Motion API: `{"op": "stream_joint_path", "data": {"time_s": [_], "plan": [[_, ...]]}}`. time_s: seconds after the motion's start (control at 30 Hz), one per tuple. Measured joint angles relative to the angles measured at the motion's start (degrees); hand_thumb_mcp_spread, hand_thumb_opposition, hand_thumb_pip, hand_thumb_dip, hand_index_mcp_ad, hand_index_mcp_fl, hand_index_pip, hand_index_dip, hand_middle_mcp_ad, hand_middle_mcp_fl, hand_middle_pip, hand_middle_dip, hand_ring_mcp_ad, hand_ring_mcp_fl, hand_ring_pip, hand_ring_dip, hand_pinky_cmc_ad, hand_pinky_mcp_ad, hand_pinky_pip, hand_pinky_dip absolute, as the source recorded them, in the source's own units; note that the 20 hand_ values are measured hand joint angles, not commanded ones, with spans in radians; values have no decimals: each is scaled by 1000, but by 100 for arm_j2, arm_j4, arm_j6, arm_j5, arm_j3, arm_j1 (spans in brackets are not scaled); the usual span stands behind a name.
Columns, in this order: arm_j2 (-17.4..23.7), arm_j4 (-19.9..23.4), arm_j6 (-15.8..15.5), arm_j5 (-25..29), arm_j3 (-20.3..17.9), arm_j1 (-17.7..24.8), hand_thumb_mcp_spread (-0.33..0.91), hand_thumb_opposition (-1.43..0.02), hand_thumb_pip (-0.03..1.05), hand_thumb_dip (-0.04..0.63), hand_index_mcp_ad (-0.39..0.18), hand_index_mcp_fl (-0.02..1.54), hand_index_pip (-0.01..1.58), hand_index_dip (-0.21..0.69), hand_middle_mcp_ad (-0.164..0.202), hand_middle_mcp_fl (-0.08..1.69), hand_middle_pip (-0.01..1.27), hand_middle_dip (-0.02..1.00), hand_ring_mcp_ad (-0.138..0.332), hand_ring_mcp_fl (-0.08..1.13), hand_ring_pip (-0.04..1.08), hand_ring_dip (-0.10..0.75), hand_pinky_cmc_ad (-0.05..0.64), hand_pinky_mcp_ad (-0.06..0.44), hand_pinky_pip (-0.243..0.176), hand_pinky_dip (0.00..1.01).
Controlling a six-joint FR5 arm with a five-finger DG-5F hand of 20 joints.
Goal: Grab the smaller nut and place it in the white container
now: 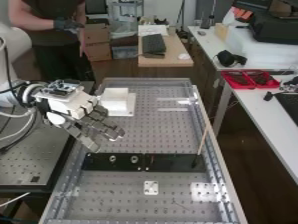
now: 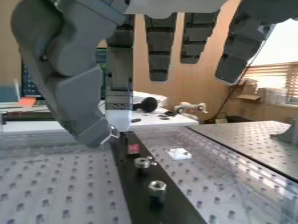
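Wrist view | small silvery metal nut pinched between thumb and finger of the grey-and-white hand | high view: larger nut, round bearing on flat black bar; white boxy container beyond.

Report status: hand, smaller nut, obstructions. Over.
Hand closed, apparently pinching smaller nut. Nut not yet at white container. Larger nut and bearing stand nearby on black bar.
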Motion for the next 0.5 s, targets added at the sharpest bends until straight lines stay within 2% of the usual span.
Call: {"op": "stream_joint_path", "data": {"time_s": [0.23,0.5], "plan": [[206,-517,47,-655,166,306,443,-864,646,253,-133,351,1491,140,68,199,133,236,113,2,94,110,380,295,-12,316],[232,-892,169,-1566,343,611,447,-894,646,253,-133,380,1489,140,63,209,133,236,113,2,94,110,379,295,-12,316]]}}
